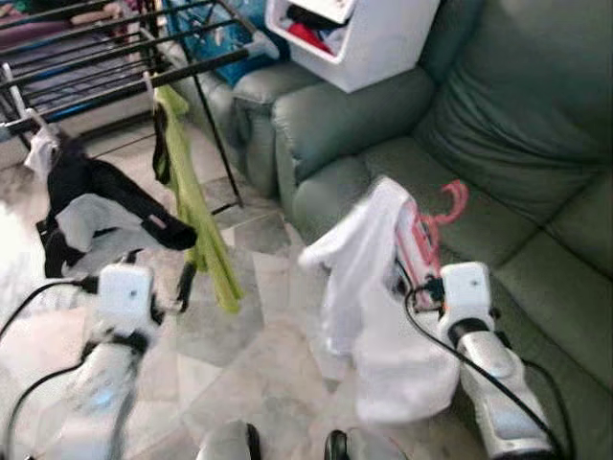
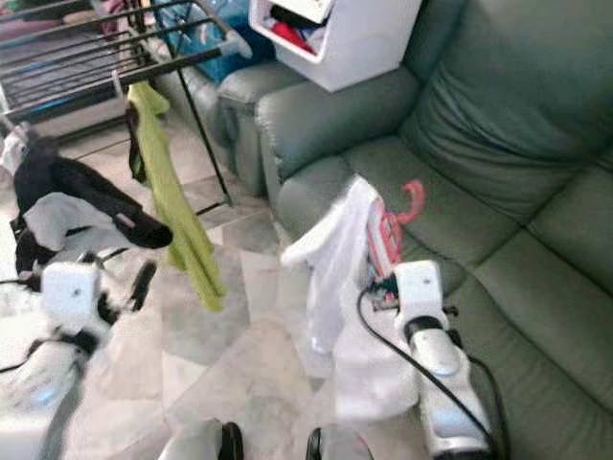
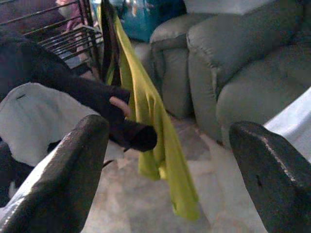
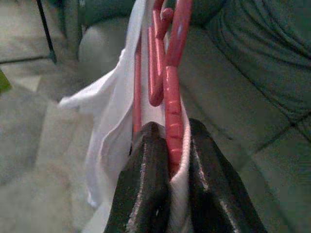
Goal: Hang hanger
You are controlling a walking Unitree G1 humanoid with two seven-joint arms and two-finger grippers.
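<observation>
Two fingers of right hand [image 4: 170, 170] clamp pink hanger [image 4: 167, 73] beside sofa edge [image 1: 316, 192].

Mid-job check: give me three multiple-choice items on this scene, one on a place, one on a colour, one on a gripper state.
1. Where does the green shirt hang?
A. on the drying rack
B. on the sofa
C. from the right gripper

2. What colour is the hanger?
A. blue
B. pink
C. black

3. How is the left gripper?
A. shut on a shirt
B. shut on the hanger
C. open

Key: 1 A, it drapes from a rack bar; 2 B, pink hook above the white garment; 3 C, fingers wide apart in the left wrist view.
</observation>
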